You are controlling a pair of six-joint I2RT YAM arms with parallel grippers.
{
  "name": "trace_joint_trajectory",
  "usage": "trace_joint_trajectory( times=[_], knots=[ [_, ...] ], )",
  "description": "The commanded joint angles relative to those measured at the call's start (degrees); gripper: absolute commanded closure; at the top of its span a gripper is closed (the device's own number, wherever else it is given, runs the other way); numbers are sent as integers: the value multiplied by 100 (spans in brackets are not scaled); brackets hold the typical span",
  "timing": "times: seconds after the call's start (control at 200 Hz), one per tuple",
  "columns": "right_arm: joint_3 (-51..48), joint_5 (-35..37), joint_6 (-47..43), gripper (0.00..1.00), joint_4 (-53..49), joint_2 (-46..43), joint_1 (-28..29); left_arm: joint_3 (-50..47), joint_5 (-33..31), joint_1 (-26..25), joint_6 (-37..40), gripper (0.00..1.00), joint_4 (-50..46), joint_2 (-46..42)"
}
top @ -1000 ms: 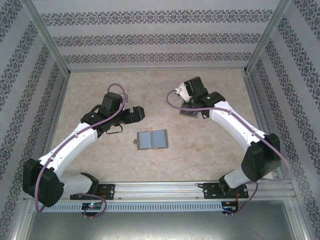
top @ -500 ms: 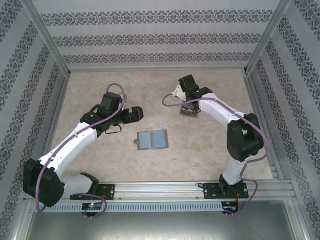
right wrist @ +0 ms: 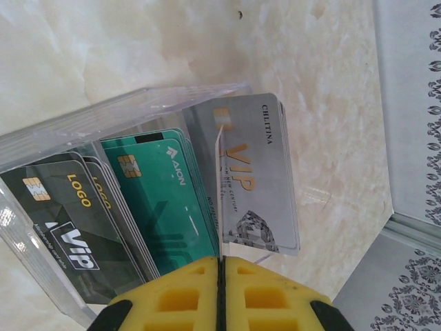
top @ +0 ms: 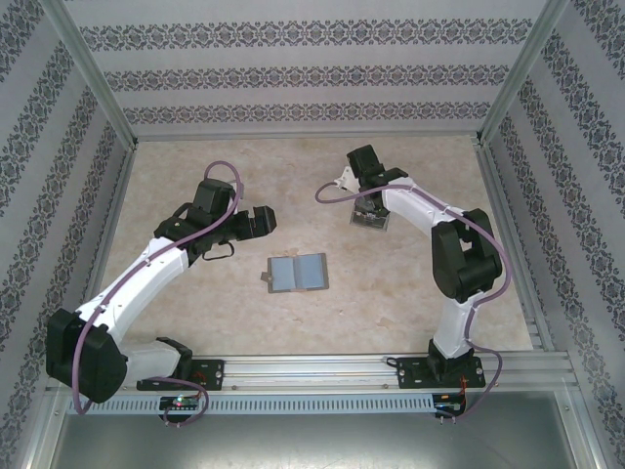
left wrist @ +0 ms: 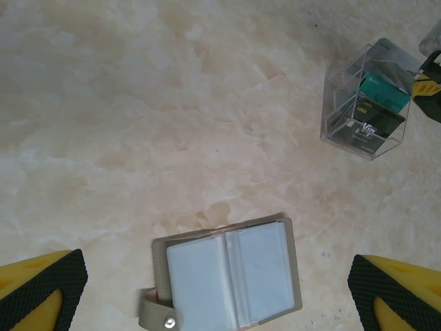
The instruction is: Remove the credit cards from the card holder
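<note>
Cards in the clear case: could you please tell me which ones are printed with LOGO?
The black cards, lettered LOGO in gold. The green cards read AION instead, and the silver card bears a diamond.

Card holder (top: 298, 275): lying open and flat near the table's (top: 195, 166) middle, with a grey-brown rim framing two pale blue-grey halves.
Side tab (left wrist: 157, 318): sticking out from the holder's 9 o'clock edge in the top view.
Credit cards (right wrist: 172, 207): black, green and silver, standing on edge in a clear case (left wrist: 337, 103), sitting at the holder's 2 o'clock.
</note>
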Motion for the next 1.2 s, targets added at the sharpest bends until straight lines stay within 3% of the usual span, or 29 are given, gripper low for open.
trace_joint_trajectory(
  times=[0.0, 0.275, 0.41, 0.61, 0.889, 0.999, 1.044, 1.099, 1.194],
  knots=[
    [233, -102, 15, 100, -10, 139, -93, 132, 38, 93, 126, 0, -114, 25],
    [336, -132, 93, 100, -22, 303, -168, 100, 89, 145, 107, 0, -105, 53],
    [387, 234, 214, 78, 165, 357, -240, 91, 100, 155, 95, 0, -115, 66],
    [732, 802, 738, 77, 247, 396, -493, 41, 170, 179, 39, 0, -88, 48],
    [663, 440, 1570, 77, -49, 41, -542, -157, 153, 174, -86, 0, -117, -158],
    [460, -303, 1989, 77, -250, -284, -533, -208, 144, 176, -103, 0, -173, -268],
    [362, -743, 2080, 74, -357, -400, -534, -242, 144, 175, -112, 0, -192, -317],
    [301, -1084, 2152, 62, -495, -448, -533, -280, 142, 175, -138, 0, -210, -364],
    [246, -1113, 2200, 62, -605, -378, -514, -386, 170, 173, -199, 0, -211, -462]
  ],
)
